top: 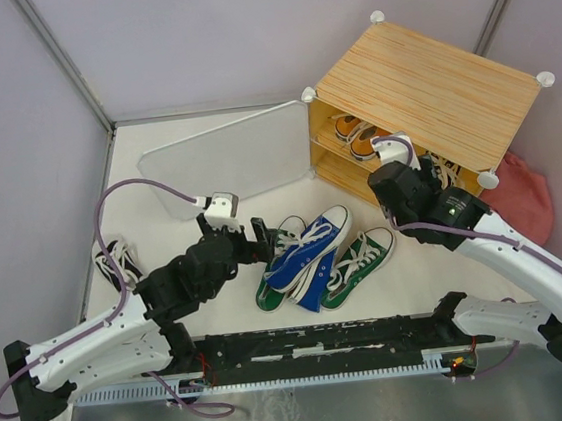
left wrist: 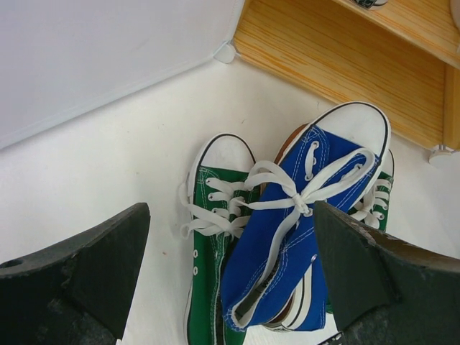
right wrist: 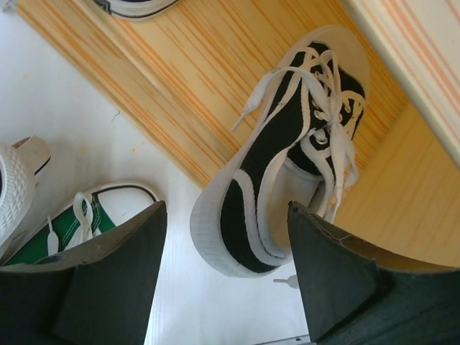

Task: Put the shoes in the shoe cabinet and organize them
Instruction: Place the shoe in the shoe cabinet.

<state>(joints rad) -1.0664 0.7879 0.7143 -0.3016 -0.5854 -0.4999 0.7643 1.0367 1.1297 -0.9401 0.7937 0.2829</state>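
Shoes, item in hand: black sneaker, canvas with white sole and white laces.
Position: toe pointing into the upper compartment of the shoe cabinet, tilted onto its side, heel jutting past the front edge over the table.
Right gripper: jaws apart, one on each side of the sneaker's heel. There is a clear gap on one side, while the other finger is right at the heel and contact cannot be told. Nothing is clamped.
Upper shelf: orange pair, side by side, heels toward the opening.
Cabinet: striped light wood with white round knobs at the corners, standing at the far right of the table.
Door panel: pale, swung wide open to the left.
Loose heap, table centre: blue pair lying across the green sneakers, one green on each side, laces trailing.
Left gripper: fully spread and holding nothing, above the heap with a blue and a green shoe between its fingers.
Second black sneaker: by the left wall, beside the left arm, well apart from the heap.
Other: pink cloth on the table just right of the cabinet.
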